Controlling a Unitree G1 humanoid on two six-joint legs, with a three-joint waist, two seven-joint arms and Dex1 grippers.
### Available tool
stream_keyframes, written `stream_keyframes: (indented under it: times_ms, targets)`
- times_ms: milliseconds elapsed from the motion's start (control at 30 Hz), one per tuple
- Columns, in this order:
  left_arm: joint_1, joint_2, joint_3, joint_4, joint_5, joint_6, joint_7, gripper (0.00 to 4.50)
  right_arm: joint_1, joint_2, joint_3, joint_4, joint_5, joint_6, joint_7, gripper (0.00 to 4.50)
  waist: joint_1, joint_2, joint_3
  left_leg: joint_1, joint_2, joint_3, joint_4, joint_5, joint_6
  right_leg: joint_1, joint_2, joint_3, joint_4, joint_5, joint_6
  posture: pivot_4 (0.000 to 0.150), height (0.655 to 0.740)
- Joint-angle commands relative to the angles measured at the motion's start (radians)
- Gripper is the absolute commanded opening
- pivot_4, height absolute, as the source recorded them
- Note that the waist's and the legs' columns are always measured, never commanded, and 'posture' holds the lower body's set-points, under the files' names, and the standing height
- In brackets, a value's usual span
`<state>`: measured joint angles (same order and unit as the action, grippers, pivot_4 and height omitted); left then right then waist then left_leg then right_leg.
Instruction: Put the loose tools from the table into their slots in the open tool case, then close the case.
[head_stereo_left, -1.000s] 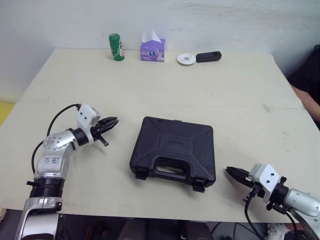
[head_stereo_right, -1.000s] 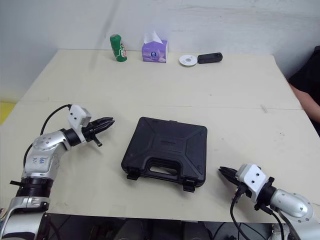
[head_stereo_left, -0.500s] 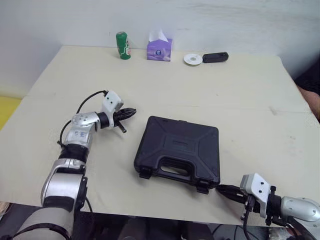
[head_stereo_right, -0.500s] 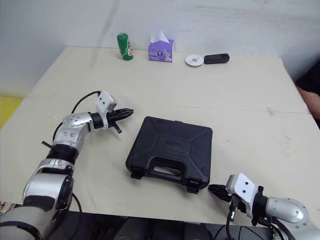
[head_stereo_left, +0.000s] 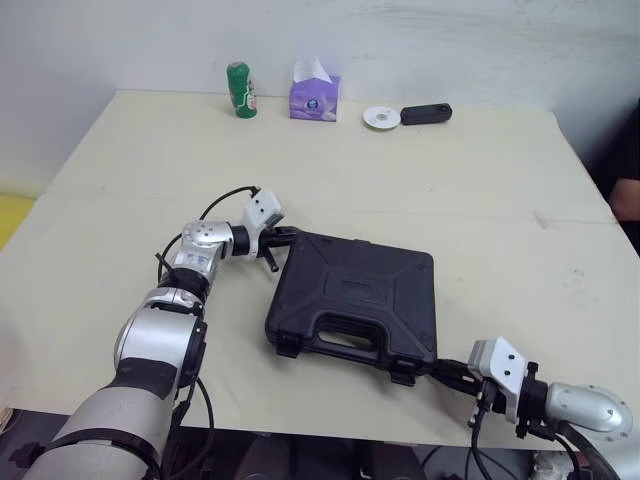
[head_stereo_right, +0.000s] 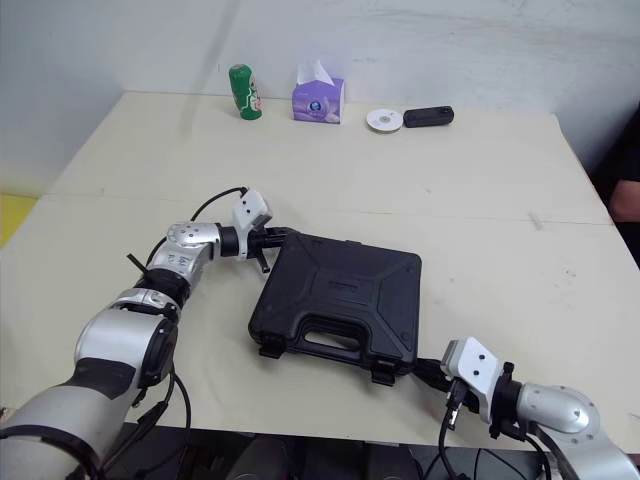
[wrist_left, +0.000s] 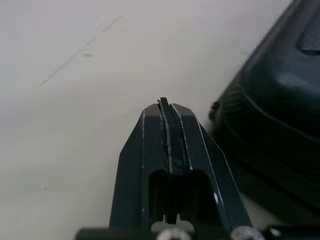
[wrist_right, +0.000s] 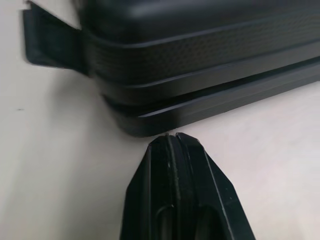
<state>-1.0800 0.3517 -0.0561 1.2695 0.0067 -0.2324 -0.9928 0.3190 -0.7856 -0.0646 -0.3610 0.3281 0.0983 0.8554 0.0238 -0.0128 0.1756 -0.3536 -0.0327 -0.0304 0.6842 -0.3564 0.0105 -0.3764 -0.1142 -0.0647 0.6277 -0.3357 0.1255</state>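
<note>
Both grippers had closed in on the case (head_stereo_left: 355, 300) at frame centre: left gripper (head_stereo_left: 287, 237), clenched and empty, at its upper-left corner; right gripper (head_stereo_left: 443, 369), likewise pinched shut, at its lower-right. Lid was down, no loose tools seen (latches (head_stereo_left: 287, 347) looked unfastened).

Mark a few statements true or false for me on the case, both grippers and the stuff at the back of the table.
1. The tool case lies shut on the table. True.
2. The left gripper holds a loose tool. False: its fingers are shut on nothing, beside the case's far left corner.
3. The right gripper is at the case's near right corner, fingers shut. True.
4. The green bottle stands right beside the case. False: it stands at the table's far edge, near the tissue box.
</note>
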Motion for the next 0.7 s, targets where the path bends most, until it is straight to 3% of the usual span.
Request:
stream_keyframes:
  times_ms: [33, 467, 700]
  targets:
    - [-0.013, 0.008, 0.007, -0.002, 0.006, -0.029, -0.084, 0.05, -0.020, 0.007, -0.005, 0.045, -0.039, -0.006, -0.010, 0.00, 0.001, 0.000, 0.000, 0.000, 0.000, 0.000, 0.000, 0.000, 0.000, 0.000, 0.000, 0.000, 0.000, 0.000, 0.000, 0.150, 0.7400]
    - [0.130, 0.086, 0.047, -0.157, -0.056, -0.047, -0.293, 0.05, -0.170, 0.034, -0.004, 0.166, -0.098, -0.022, -0.028, 0.00, -0.002, 0.000, 0.000, 0.000, 0.000, 0.000, 0.000, 0.000, 0.000, 0.000, 0.000, 0.000, 0.000, 0.000, 0.000, 0.150, 0.7400]
    - [0.201, 0.105, 0.060, -0.305, -0.098, 0.018, -0.311, 0.05, 0.000, -0.108, -0.147, 0.068, 0.028, 0.122, 0.127, 0.00, 0.018, 0.001, 0.000, -0.002, -0.002, -0.003, 0.001, 0.000, 0.001, 0.001, -0.002, -0.001, -0.001, 0.000, 0.000, 0.150, 0.7400]
